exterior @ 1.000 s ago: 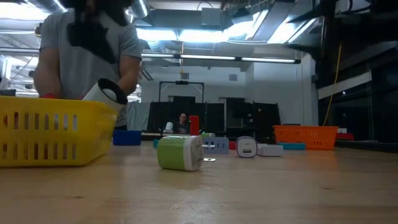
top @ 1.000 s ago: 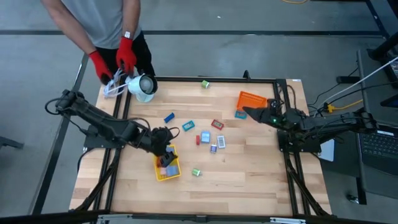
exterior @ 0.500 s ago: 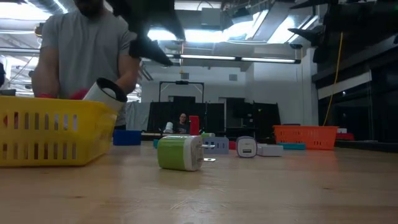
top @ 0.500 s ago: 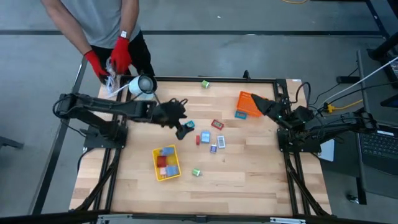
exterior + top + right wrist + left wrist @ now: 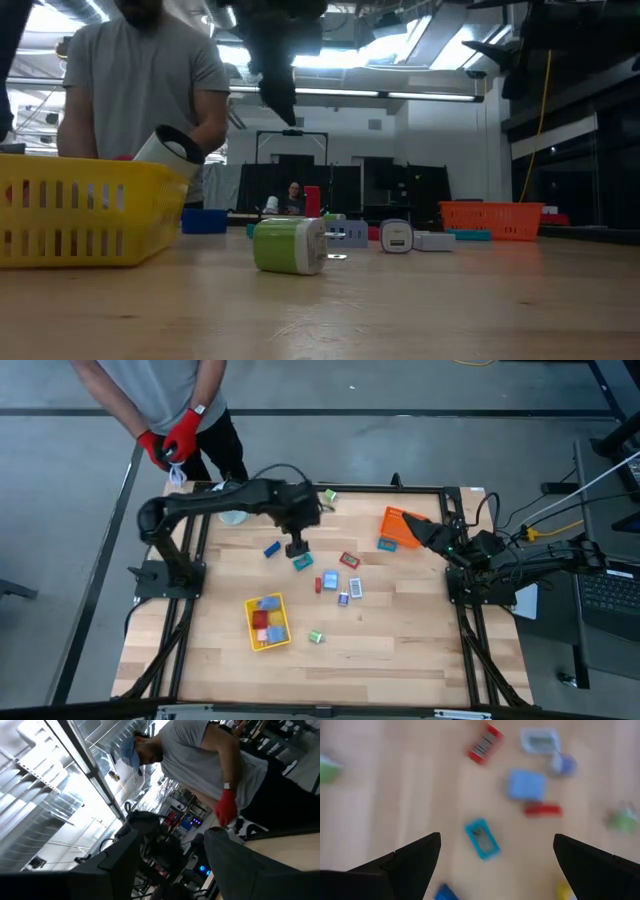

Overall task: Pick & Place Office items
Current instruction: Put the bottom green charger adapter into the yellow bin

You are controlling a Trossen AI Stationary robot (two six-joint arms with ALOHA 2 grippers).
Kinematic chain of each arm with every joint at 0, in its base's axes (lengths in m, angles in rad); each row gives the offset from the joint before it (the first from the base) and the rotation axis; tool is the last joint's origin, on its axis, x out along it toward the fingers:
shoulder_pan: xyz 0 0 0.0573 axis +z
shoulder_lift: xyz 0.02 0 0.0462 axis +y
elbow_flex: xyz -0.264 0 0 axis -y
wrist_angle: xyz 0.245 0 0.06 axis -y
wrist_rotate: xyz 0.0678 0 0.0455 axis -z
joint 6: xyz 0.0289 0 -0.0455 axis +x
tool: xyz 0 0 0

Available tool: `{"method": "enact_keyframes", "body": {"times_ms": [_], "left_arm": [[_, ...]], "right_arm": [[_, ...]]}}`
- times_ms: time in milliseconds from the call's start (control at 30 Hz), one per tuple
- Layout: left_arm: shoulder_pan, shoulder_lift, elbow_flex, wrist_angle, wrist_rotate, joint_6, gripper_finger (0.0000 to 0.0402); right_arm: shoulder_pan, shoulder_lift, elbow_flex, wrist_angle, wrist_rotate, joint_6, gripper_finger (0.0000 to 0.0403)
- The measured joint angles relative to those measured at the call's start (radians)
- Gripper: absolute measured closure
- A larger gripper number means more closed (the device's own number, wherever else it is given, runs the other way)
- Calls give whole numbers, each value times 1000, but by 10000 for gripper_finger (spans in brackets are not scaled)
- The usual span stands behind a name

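Left end effector [image 5: 297,549]: open, empty, above the teal piece [image 5: 303,561].
Right end effector [image 5: 413,532]: open, idle at 3 o'clock.
Handling: likely light, rigid; pinch its long sides.

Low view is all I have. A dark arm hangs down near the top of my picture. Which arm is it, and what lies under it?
Observer: It is the left arm. The left gripper hangs open above a teal piece on the table.
Operator: I see only the wall of the yellow tray. Is anything inside?
Observer: Yes. The yellow tray holds several pieces, among them a red piece and a blue piece.
Operator: Where is the right arm?
Observer: The right gripper waits at the orange tray, open, with nothing between its fingers.
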Motion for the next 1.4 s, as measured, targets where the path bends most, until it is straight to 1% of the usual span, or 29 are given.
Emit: {"method": "enact_keyframes", "body": {"times_ms": [100, 233, 367, 467, 500, 567, 600, 667, 800, 833, 967, 1067, 1233, 1400], "left_arm": [[-101, 33, 54, -89, 21, 56, 18], [-279, 41, 55, -91, 8, 68, 18], [-413, 57, 58, -3, -25, -49, 18], [-476, 116, 57, 19, -45, -161, 21], [-488, 141, 56, 34, -40, -186, 25], [-510, 192, 55, 71, 22, -217, 34], [-520, 212, 55, 117, 48, -225, 40], [-537, 236, 55, 158, 85, -223, 54], [-566, 254, 55, 187, 106, -193, 74], [-573, 262, 55, 189, 89, -190, 78], [-582, 324, 55, 203, -32, -183, 93], [-575, 385, 55, 238, -106, -233, 100], [-566, 449, 55, 219, -117, -307, 105], [-575, 459, 55, 215, -116, -304, 105]], "right_arm": [[0, 0, 0, 0, -9, 9, 176], [0, 0, 0, 0, -37, 24, 176], [0, 0, 0, -6, -65, 36, 176], [0, 0, 0, -18, -72, 50, 176], [0, 1, 0, -23, -77, 53, 176], [0, 3, 0, -24, -90, 72, 176], [1, 3, 0, -29, -93, 75, 176], [1, 4, 0, -32, -114, 76, 176], [1, 4, 0, -37, -125, 76, 176], [0, 4, 0, -40, -126, 76, 176], [1, 4, 0, -49, -146, 86, 176], [1, 4, 0, -52, -159, 79, 176], [2, 4, 0, -52, -163, 99, 176], [2, 4, 0, -52, -166, 98, 176]]}}
